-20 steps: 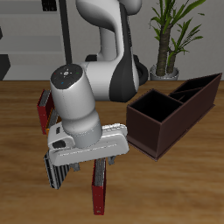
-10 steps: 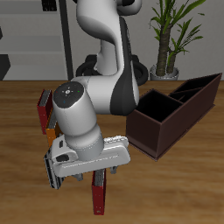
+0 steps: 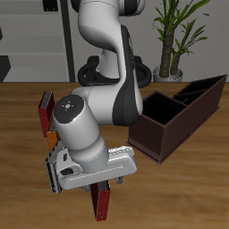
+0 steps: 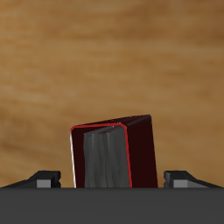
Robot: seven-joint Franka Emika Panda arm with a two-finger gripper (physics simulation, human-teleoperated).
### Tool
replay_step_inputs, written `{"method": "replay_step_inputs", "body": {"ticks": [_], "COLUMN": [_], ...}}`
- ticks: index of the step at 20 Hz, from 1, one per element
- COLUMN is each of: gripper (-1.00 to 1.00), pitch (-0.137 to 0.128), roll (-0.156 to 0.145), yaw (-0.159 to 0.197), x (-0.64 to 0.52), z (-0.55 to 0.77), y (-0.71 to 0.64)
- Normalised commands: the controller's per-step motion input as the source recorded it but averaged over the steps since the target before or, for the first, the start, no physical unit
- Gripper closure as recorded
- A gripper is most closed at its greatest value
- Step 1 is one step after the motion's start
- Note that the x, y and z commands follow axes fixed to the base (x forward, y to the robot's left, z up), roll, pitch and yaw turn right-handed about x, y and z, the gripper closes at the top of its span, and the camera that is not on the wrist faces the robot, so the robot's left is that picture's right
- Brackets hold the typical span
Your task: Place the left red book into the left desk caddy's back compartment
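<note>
The left red book [image 3: 103,206] stands upright near the table's front edge; in the wrist view it [image 4: 109,157] shows its red cover and grey page edge. My gripper [image 3: 98,185] is low over the book's top. In the wrist view my gripper [image 4: 111,180] is open, with one fingertip [image 4: 42,181] on each side of the book and apart from it. The left desk caddy [image 3: 170,125] is a long dark brown box farther back. Its back compartment [image 3: 202,93] has slanted walls and looks empty.
A darker maroon book [image 3: 42,114] and an orange book [image 3: 53,140] stand behind my arm, partly hidden by it. A potted plant [image 3: 174,40] stands beyond the caddy, and a shelf [image 3: 27,45] is at the back.
My gripper has come down and toward the table's front edge, onto the top of the red book. The book has turned a little; the caddy has not moved.
</note>
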Motion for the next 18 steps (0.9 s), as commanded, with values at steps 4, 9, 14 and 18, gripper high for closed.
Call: {"method": "replay_step_inputs", "body": {"ticks": [4,9,14,18], "gripper": [1.0,1.0,1.0,1.0], "pitch": [-0.003,-0.024,-0.043,-0.073], "roll": [0.016,-0.003,0.015,0.047], "yaw": [-0.001,-0.026,-0.017,0.005], "x": [0.01,-0.03,-0.1,-0.19], "z": [0.0,0.2,0.37,0.58], "y": [0.03,0.03,0.12,0.28]}}
